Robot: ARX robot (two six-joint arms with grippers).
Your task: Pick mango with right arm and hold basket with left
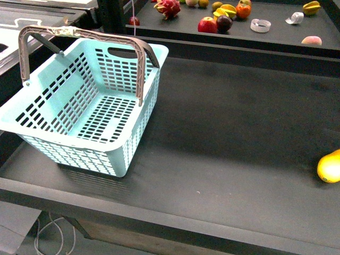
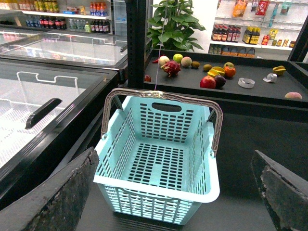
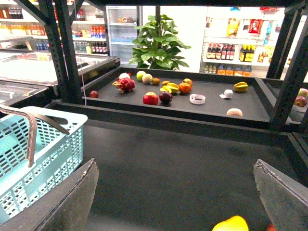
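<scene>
– Trouble ahead, as you see it?
– Mostly the smooth oval yellow mango [image 1: 329, 166]. It lies alone on the dark shelf mat [image 1: 223, 149] at about four o'clock in the front view, cut by the frame's edge. A rounded fruit like that could roll off if one side is touched first, so the right gripper [image 3: 175, 166] should close on it centred.
– And its jaws?
– Spread wide, holding nothing. The left gripper [image 2: 174, 155] is the same: wide open, empty, facing the light turquoise slotted plastic basket [image 2: 154, 185] but apart from it.
– Basket risk?
– It sits at nine o'clock, well apart from the mango, with both grey-brown handles [image 1: 140, 74] raised. It looks light, so a sideways nudge might slide it, or a jaw could snag a handle.
– What do the views not share?
– Front view shows neither arm, yet gives the whole layout. Left wrist view misses the mango entirely. Right wrist view catches only the mango's top ahead of its open fingers [image 3: 62, 202], a basket corner, and a reddish speck [image 3: 268, 226] beside the fruit, too small to identify.
</scene>
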